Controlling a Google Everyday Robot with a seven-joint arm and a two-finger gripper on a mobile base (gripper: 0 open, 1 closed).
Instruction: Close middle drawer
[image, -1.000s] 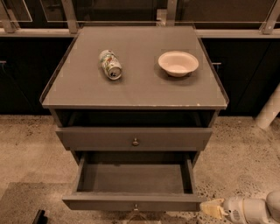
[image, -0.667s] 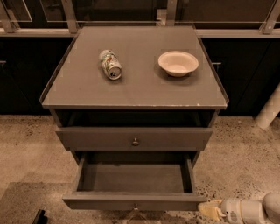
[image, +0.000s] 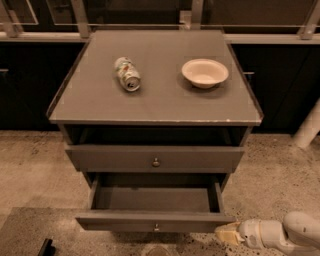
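Note:
The grey cabinet (image: 155, 107) stands in the centre of the camera view. Its middle drawer (image: 155, 221) is pulled far out, showing an empty grey box (image: 152, 198) and a low front with a small round knob (image: 156, 227). Above it, the taller-fronted top drawer (image: 125, 159) with a bigger knob (image: 156, 162) sticks out only slightly. The lowest drawer is hidden under the open one. My gripper (image: 226, 233), pale yellow at the tip on a white arm (image: 285, 235), is low at the bottom right. It is just by the right end of the middle drawer's front.
A can (image: 127, 73) lies on its side and a white bowl (image: 205, 72) stands on the cabinet top. Speckled floor (image: 280, 170) surrounds the cabinet. Dark cabinets (image: 30, 85) and a railing run behind. A white post (image: 309, 125) stands at the right.
My gripper has moved a little to the left, closer to the right end of the middle drawer's front. The middle drawer has moved in a little.

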